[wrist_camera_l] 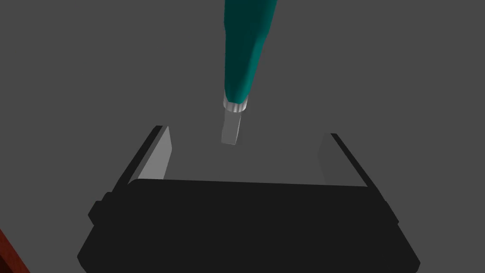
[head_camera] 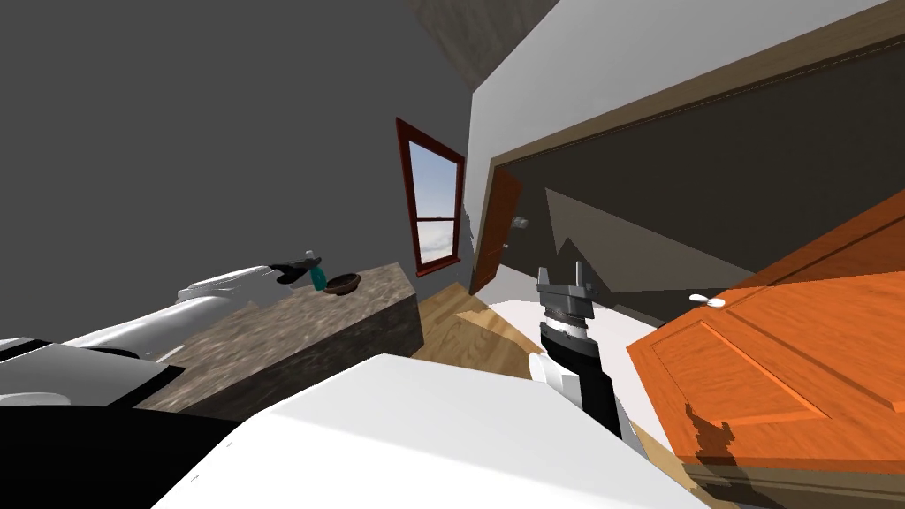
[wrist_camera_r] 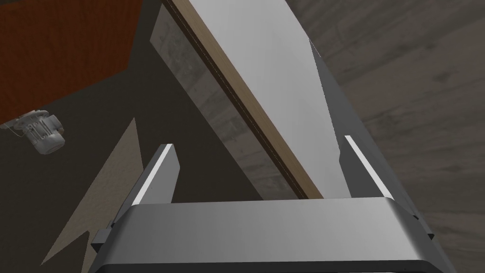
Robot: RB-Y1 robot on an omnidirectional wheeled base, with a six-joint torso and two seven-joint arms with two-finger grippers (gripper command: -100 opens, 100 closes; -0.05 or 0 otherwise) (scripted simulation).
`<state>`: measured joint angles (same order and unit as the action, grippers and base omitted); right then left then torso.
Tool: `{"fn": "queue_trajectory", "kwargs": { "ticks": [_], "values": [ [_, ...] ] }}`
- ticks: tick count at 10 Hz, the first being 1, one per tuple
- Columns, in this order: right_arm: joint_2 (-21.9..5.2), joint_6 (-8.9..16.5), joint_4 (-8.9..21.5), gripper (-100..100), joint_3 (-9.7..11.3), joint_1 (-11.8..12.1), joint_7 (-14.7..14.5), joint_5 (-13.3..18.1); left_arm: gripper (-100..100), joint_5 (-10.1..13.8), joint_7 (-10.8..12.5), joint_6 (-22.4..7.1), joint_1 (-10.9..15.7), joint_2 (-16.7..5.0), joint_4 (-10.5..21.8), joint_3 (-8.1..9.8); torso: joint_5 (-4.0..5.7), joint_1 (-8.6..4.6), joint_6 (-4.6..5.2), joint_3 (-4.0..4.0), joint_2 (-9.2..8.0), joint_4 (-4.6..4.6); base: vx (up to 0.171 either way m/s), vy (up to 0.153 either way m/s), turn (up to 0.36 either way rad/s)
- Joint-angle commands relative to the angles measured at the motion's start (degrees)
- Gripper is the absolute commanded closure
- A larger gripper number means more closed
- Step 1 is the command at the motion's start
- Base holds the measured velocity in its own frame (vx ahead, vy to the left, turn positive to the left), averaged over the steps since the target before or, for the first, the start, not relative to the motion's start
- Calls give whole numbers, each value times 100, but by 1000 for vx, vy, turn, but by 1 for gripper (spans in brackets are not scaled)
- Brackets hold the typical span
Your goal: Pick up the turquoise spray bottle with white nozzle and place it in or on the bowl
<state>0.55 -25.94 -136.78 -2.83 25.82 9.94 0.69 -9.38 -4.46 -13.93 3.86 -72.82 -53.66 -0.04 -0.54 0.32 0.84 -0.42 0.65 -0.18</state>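
Left gripper (wrist_camera_l: pixel 246 131), jaws apart, just short of the turquoise spray bottle (wrist_camera_l: pixel 246 47), bowl (head_camera: pixel 343 284) close beside it

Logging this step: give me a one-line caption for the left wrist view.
Left tool open, bottle pointing nozzle-first between its fingers, touching neither, grey wall behind.

Dark grey wall (head_camera: pixel 177 132) at left, with a red-framed window (head_camera: pixel 435 205) giving on blue sky and cloud. Mottled stone counter (head_camera: pixel 353 309) below it, on light wood floor (head_camera: pixel 451 327). White wall (head_camera: pixel 619 79) at right. Orange door (head_camera: pixel 495 234) beside the window, a second orange door (head_camera: pixel 795 353) nearer.
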Motion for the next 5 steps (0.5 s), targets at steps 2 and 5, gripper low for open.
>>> {"fn": "queue_trajectory", "kwargs": {
  "ticks": [2,5],
  "values": [
    [0,0,0,0,0,0,0,0,-100,415,67,-26,-35,-400,16,-211,1,-2,1,0,-1,0,-36,-32,-36],
    [0,0,0,0,0,0,0,0,0,337,57,-33,-42,-326,-8,-163,-4,10,0,-6,10,-3,-5,-4,-1]
  ]
}}
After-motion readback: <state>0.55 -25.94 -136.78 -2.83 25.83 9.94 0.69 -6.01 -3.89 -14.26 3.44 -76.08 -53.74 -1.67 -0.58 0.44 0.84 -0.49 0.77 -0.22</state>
